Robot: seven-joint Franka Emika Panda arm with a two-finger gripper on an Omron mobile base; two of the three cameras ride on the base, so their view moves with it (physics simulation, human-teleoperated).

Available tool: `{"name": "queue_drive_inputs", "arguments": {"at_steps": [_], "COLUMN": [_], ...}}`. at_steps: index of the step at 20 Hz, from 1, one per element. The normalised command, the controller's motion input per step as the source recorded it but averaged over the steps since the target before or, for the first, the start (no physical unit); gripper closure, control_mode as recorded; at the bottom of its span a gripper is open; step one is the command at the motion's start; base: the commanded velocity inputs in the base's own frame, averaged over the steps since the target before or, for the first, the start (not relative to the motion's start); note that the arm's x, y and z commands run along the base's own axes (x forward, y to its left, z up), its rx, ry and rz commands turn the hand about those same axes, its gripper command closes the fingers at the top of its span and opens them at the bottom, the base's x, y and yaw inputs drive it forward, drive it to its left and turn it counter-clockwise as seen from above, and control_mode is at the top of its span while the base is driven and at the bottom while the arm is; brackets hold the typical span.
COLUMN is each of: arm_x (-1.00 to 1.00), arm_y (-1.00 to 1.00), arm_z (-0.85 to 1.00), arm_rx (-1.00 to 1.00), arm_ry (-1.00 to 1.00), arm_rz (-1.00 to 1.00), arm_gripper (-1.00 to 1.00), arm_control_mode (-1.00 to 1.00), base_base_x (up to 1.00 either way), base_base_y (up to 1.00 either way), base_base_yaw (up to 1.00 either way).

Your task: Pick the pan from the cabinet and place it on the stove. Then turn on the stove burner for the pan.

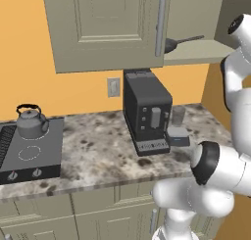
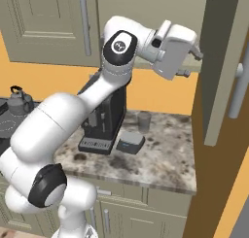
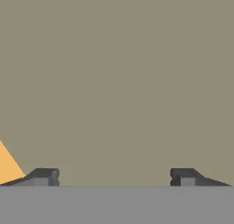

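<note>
Glossy white rounded arm links, black joint caps, one marked with a faint light emblem; boxy white end effector (image 2: pixel 194 62) with seemingly dark grey fingertips (image 3: pixel 45 176).

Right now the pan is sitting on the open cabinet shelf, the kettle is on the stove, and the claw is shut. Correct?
Not quite. The claw is open: the hand view shows its two tips far apart with nothing between them. The rest holds in the left base view: the pan is on the open cabinet shelf and the kettle sits on the stove.
</note>
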Motion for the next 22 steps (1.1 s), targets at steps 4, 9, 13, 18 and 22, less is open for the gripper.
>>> {"name": "queue_drive_inputs", "arguments": {"at_steps": [4, 9, 13, 18, 22], "arm_x": [-0.24, -0.05, 0.00, 0.06, 0.15], "arm_y": [0.93, 1.00, 1.00, 0.86, 0.75], "arm_z": [-0.17, -0.06, -0.01, 0.00, 0.00], "arm_rx": [0.15, 0.16, 0.15, 0.16, 0.13], "arm_ry": [-0.19, -0.18, -0.24, -0.27, -0.31], "arm_rz": [0.19, 0.23, 0.30, 0.35, 0.38], "arm_gripper": [-1.00, -1.00, -1.00, -1.00, -1.00], "arm_control_mode": [-1.00, -1.00, -1.00, -1.00, -1.00], "base_base_x": [0.00, 0.00, 0.00, 0.00, 0.00], "base_base_y": [0.00, 0.00, 0.00, 0.00, 0.00], "base_base_yaw": [0.00, 0.00, 0.00, 0.00, 0.00]}}
